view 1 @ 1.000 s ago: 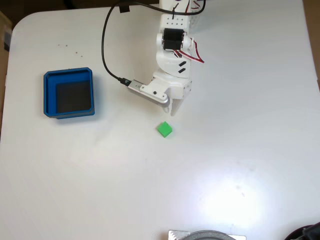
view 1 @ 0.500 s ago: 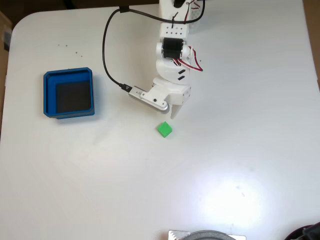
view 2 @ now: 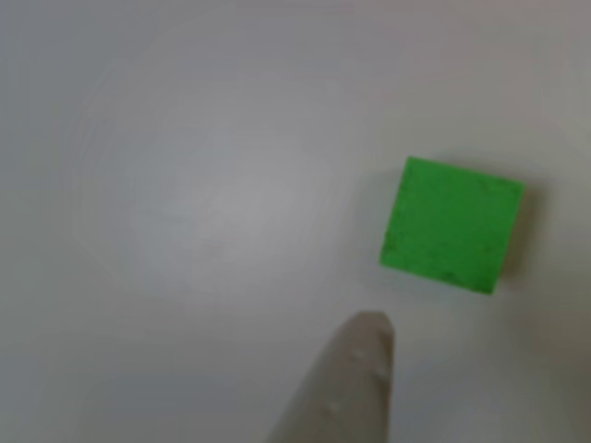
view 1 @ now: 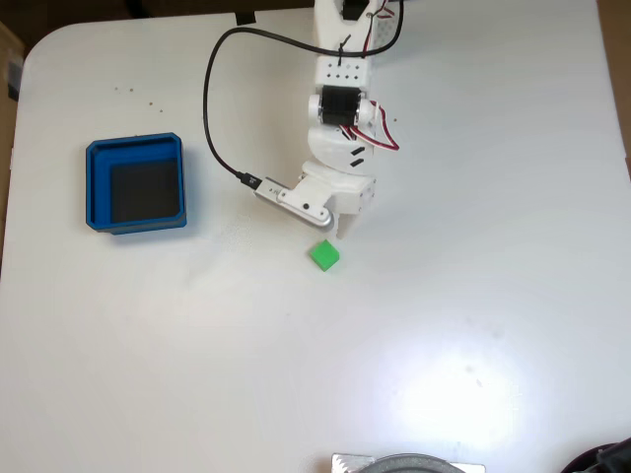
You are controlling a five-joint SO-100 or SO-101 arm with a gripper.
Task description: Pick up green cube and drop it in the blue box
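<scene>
Just below the gripper, green cube, untouched.

Nothing here can be read: no words, labels, brand marks, numbers or signs stand on anything in either view.

Green cube sitting flat on white table, near centre in fixed view, small, bright, plain-faced, edges slightly turned against frame. In other view, cube showing top face as near-square, lying right of centre. Blue box resting well apart toward left edge, square, shallow, thick blue walls, clipped corners, dark floor showing.
</scene>
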